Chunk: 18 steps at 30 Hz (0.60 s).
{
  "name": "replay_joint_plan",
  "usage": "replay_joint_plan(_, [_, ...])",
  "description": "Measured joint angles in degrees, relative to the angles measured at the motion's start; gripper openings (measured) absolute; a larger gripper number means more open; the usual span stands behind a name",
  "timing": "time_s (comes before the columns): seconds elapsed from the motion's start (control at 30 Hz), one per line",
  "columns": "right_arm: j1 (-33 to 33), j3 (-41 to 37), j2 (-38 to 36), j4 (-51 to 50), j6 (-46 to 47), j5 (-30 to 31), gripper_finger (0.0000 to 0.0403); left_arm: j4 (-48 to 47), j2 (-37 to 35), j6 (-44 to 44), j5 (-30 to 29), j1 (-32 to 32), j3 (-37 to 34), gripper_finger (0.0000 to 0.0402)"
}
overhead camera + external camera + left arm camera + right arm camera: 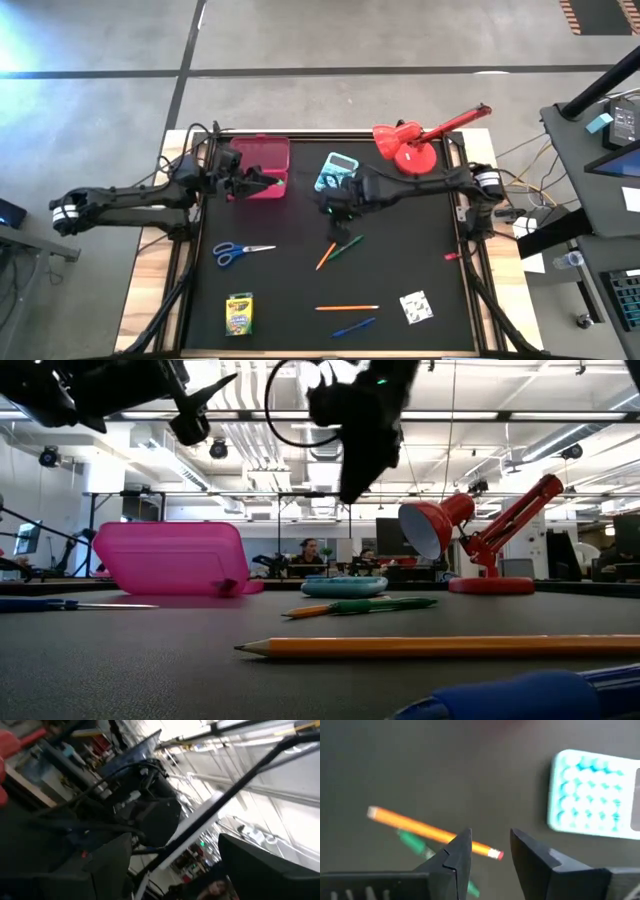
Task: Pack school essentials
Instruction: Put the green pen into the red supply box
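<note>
Right pincer: seen above the middle of the worktop, raised clear of it; fingers parted with an empty gap, nothing grasped.
Left pincer: held over the pink case at the 11 o'clock part of the worktop; its fingers are poorly seen, but appear spread and empty.
Orange pencil and green pen: lying close together near the centre, just below the right pincer, not touched by it.
Second orange pencil: lying flat toward 6 o'clock.
Blue pen: just beside that pencil, nearer the worktop's edge.
Blue-handled scissors: lying flat at 9 o'clock.
Crayon box: at 7 o'clock, well apart from both arms.
White patterned square: at 5 o'clock.
Turquoise calculator: at 12 o'clock, beside the pink case.
Red lamp: at 1 o'clock, on the worktop's corner.
</note>
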Motion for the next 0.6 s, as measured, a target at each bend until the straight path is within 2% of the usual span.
replay_joint_plan(0.23, [5.24, -8.65, -2.17, 0.76, -1.02, -0.33, 0.0114, 12.01, 2.6, -1.6, 5.9, -0.07, 0.07, 0.028])
replay_joint_plan(0.43, [6.64, -10.51, -2.23, 1.31, -0.32, -0.15, 0.0114, 20.32, 6.14, -19.25, 0.65, -0.46, 0.02, 0.028])
replay_joint_plan(0.6, [6.64, -10.59, -2.23, 1.46, -0.24, -0.09, 0.0114, 19.12, 10.01, -27.52, 3.39, -2.02, -0.09, 0.028])
